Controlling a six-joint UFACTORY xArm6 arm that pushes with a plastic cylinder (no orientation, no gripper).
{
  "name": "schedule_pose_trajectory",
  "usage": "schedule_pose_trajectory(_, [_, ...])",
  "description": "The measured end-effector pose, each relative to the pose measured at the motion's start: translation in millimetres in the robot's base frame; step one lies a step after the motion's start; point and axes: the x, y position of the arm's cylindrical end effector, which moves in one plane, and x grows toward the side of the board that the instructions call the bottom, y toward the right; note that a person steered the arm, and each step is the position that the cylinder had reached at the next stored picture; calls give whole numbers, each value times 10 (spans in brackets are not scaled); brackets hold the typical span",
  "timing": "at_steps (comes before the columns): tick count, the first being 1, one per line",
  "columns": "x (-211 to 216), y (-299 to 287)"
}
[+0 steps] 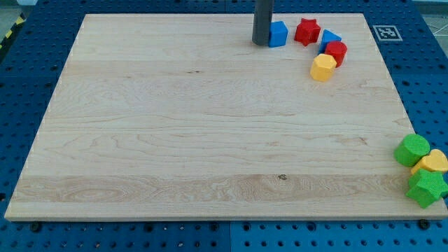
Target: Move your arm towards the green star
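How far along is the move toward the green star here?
Done: nothing visible yet. In hand: my tip sits at the view's top, against the blue block. Left: crossing the board to the green star at the view's bottom right, beside the yellow block.

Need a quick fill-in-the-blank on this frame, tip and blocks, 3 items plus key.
1. My tip rests just to the view's left of a block coloured ____.
2. The green star sits at the board's lower ____ corner in the view.
3. Between the green star and the round green block lies a block coloured ____.

Missing words: blue; right; yellow.
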Motion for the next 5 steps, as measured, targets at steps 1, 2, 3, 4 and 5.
schedule_pose_trajectory(1, [-94,8])
schedule_pose_trajectory(2, [-166,36])
schedule_pose_trajectory(3, [-169,148])
schedule_pose_trajectory(4, [-169,176])
schedule_pose_trajectory(5, [-121,-49])
